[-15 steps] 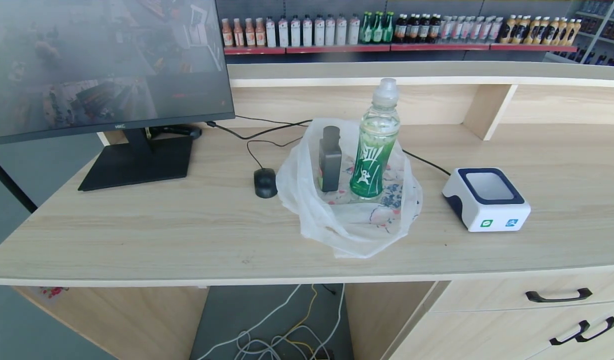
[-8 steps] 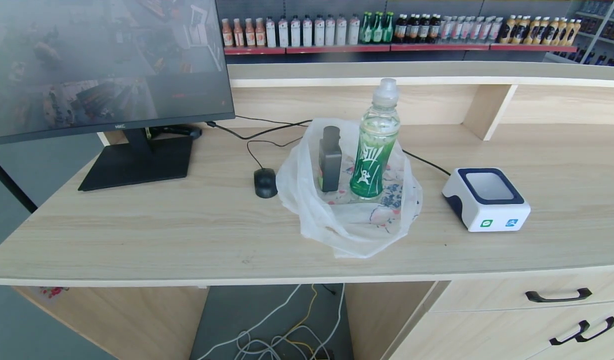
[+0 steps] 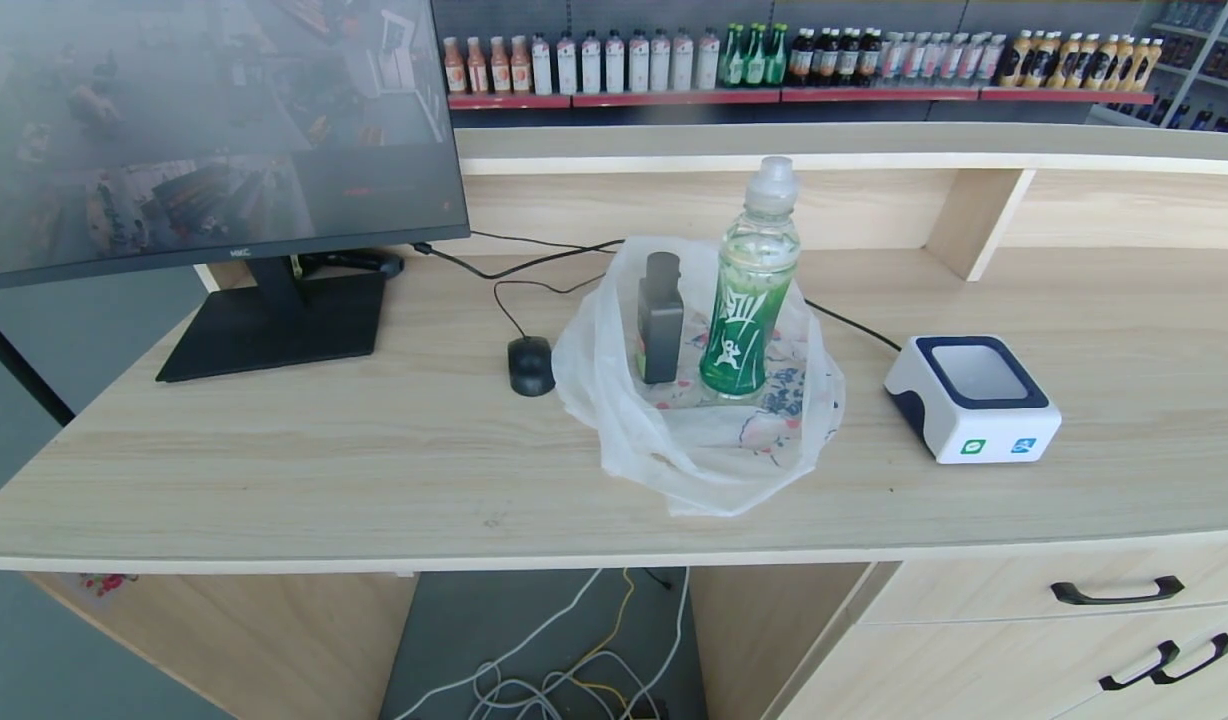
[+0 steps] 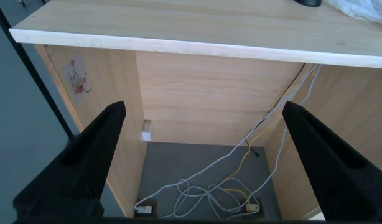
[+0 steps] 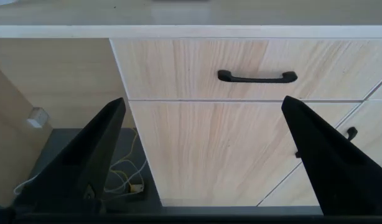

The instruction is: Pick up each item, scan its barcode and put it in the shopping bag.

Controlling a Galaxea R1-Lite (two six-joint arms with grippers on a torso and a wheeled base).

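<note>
Nothing moves over the last second: green drink bottle [image 3: 749, 310] and grey bottle [image 3: 660, 320] stand upright inside the shopping bag [image 3: 694, 455] mid-way along the table [image 3: 274, 470], beside the scanner [image 3: 974, 397], with left hand [image 4: 203, 109] and right hand [image 5: 202, 102] spread wide in front of its front edge, so bagging is judged complete.

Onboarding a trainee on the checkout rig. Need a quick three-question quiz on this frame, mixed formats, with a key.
1. True or false: the green bottle lies on its side on the counter, outside the shopping bag.
2. Multiple choice: what stands on the counter to the robot's right of the shopping bag? A) mouse B) scanner C) monitor
3. Fill in: the left gripper and right gripper, both a little above counter level, have their jaws ___.

Key
1. False: it stands upright inside the bag, beside the grey bottle.
2. B
3. open
</note>
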